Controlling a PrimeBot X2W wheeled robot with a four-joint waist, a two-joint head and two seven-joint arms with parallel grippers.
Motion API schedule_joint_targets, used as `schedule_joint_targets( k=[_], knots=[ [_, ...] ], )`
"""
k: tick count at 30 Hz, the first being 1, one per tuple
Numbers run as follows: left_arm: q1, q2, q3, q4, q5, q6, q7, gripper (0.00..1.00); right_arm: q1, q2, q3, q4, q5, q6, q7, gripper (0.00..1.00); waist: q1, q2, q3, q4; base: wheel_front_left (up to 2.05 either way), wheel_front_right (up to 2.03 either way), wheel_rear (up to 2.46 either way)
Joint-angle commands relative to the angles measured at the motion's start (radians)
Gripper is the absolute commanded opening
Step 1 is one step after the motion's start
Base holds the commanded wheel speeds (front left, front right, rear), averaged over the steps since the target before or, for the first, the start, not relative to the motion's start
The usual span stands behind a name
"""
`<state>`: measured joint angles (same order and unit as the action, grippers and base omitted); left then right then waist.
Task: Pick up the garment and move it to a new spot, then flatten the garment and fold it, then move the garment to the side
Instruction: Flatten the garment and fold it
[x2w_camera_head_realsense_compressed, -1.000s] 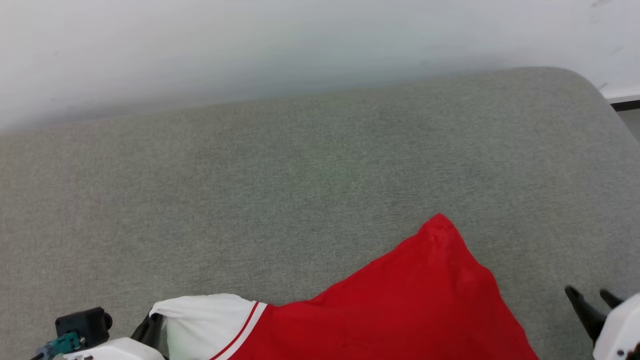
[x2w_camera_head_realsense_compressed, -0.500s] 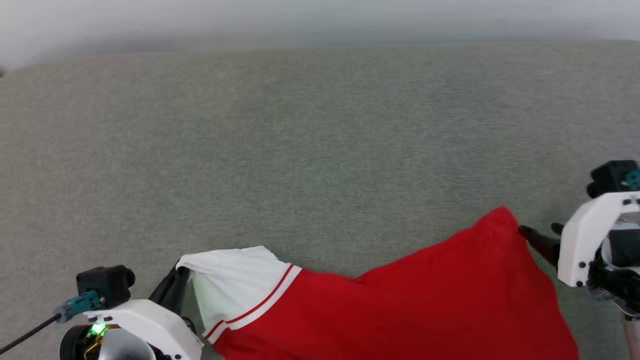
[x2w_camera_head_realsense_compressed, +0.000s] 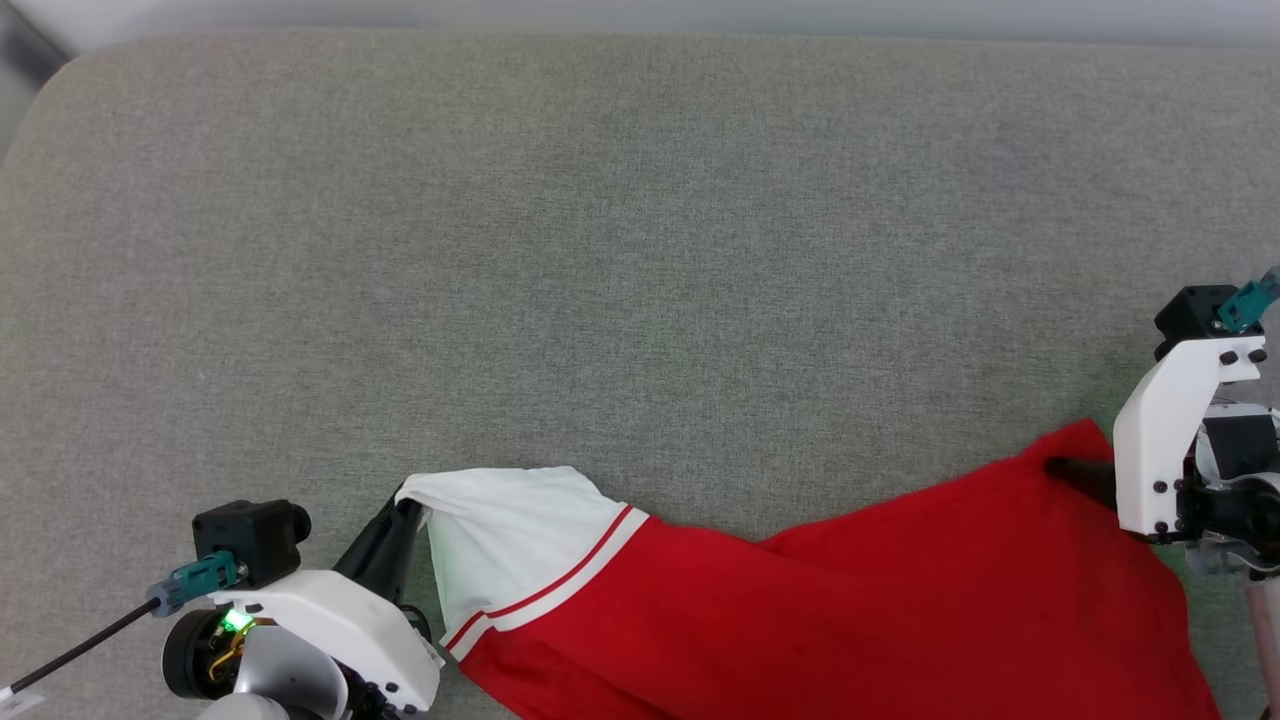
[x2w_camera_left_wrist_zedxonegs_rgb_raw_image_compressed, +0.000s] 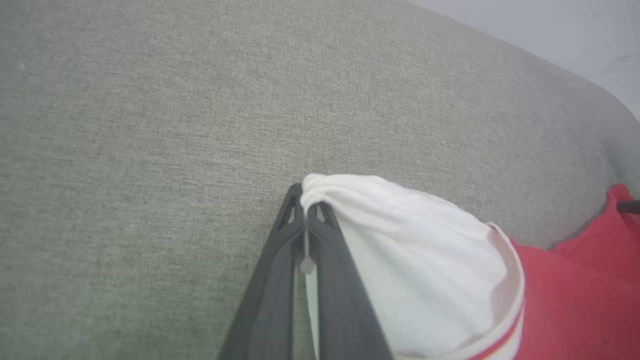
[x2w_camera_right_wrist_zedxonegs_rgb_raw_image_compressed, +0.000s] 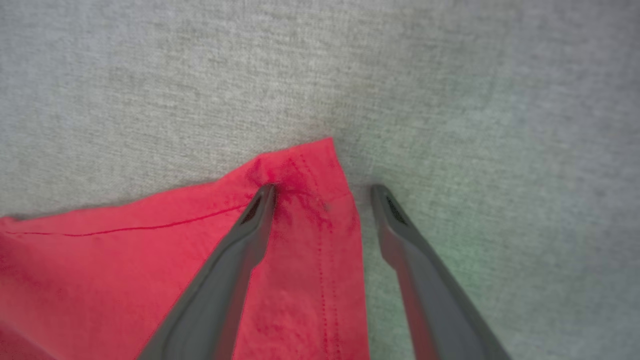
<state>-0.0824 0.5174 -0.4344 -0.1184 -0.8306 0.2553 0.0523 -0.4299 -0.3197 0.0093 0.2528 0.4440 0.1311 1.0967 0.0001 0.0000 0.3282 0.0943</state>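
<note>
The garment (x2w_camera_head_realsense_compressed: 850, 620) is red with a white sleeve (x2w_camera_head_realsense_compressed: 510, 530) edged in red-and-white stripes, and it lies across the near part of a grey fabric surface (x2w_camera_head_realsense_compressed: 640, 250). My left gripper (x2w_camera_head_realsense_compressed: 405, 515) is shut on the tip of the white sleeve (x2w_camera_left_wrist_zedxonegs_rgb_raw_image_compressed: 400, 250), with its fingers (x2w_camera_left_wrist_zedxonegs_rgb_raw_image_compressed: 280, 280) pressed together on the cloth and the sleeve bunched at the pinch. My right gripper (x2w_camera_right_wrist_zedxonegs_rgb_raw_image_compressed: 324, 190) stands open over the garment's red hemmed corner (x2w_camera_right_wrist_zedxonegs_rgb_raw_image_compressed: 305, 170). One finger rests on the red cloth and the other on the grey surface beside it. The lettering is hidden.
The grey padded surface stretches far ahead and to both sides of the garment. Its rounded far-left corner (x2w_camera_head_realsense_compressed: 45, 90) meets a pale wall (x2w_camera_head_realsense_compressed: 640, 10) along the far edge. The garment's lower part runs out of view at the bottom of the head view.
The head camera has tipped down, shifting the whole picture. My open right gripper has come from beside the garment to its red corner. The left gripper keeps hold of the white sleeve.
</note>
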Motion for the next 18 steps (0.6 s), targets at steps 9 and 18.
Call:
schedule_joint_targets(
  k=[9, 18],
  knots=[
    [-0.007, -0.004, 0.0, 0.017, -0.003, -0.007, -0.01, 0.0, 0.029, 0.012, 0.038, 0.032, 0.051, -0.001, 0.008, 0.0, -0.0001, 0.0, -0.035, -0.01, 0.0, 0.0, 0.0],
    [-0.072, 0.042, 0.028, 0.011, 0.027, -0.004, -0.01, 0.0, -0.029, -0.044, 0.059, -0.043, 0.076, -0.001, -0.099, 0.0, -0.0001, 0.0, -0.128, -0.037, 0.0, 0.0, 0.0]
  ],
)
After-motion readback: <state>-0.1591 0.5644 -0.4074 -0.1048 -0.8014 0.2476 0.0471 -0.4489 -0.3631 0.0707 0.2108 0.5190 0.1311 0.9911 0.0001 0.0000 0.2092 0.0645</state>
